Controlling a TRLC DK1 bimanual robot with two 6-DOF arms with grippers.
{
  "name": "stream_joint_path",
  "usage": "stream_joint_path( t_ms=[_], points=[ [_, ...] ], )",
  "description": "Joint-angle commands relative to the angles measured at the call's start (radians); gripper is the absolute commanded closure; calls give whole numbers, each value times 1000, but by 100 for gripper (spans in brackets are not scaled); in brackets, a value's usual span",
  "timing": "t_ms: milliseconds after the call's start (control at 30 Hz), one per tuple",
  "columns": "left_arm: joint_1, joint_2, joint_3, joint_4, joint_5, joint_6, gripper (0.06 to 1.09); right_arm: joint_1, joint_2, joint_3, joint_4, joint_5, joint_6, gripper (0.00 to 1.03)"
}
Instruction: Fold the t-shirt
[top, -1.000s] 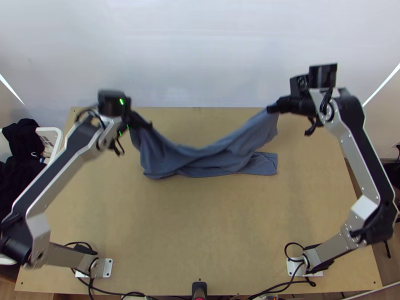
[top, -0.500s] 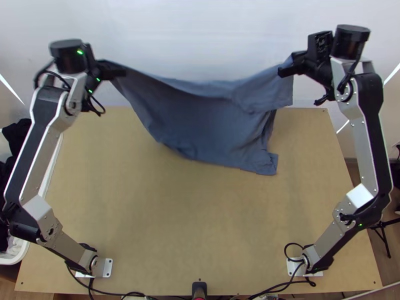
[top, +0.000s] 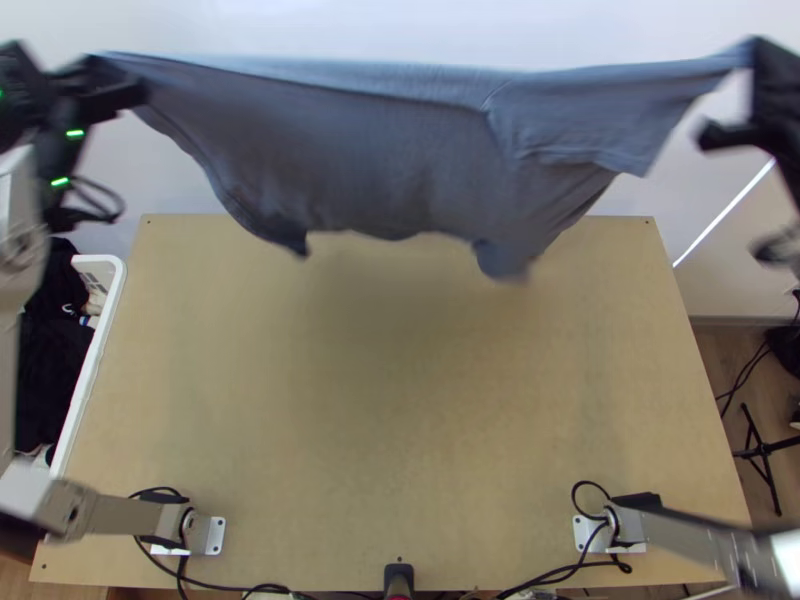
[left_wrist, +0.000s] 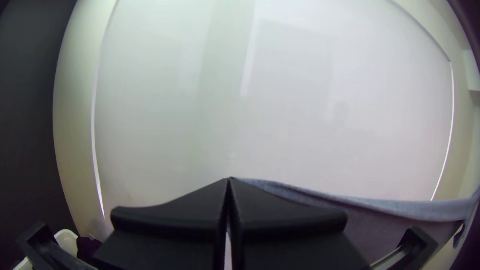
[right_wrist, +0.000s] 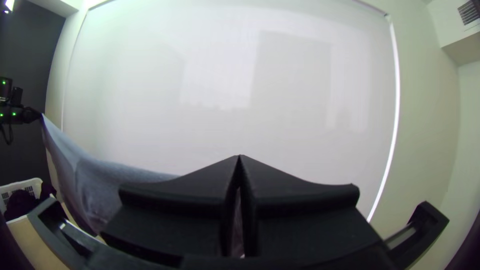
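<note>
Just raised t-shirt (top: 350, 140) clear of table (top: 400, 400) and pulled wider between left gripper (left_wrist: 229, 181) and right gripper (right_wrist: 239, 157). Clamped closed on it at both ends. Hangs spread below both, loose underneath; likely ready to lay flat for folding.

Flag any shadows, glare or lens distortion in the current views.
Top view: soft shadow on the table below the held-up t-shirt; bright diagonal streak beyond the table's far right corner. Left wrist view: fisheye bows the white screen's edges, corners dark. Right wrist view: pale patches on the screen, bright line along one side.
</note>
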Motion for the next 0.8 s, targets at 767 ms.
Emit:
stream_joint_path(
  t_ms=[767],
  points=[
    [78,-789,-745,20,8,-65,105,22,-576,-631,-28,5,-86,100]
  ],
)
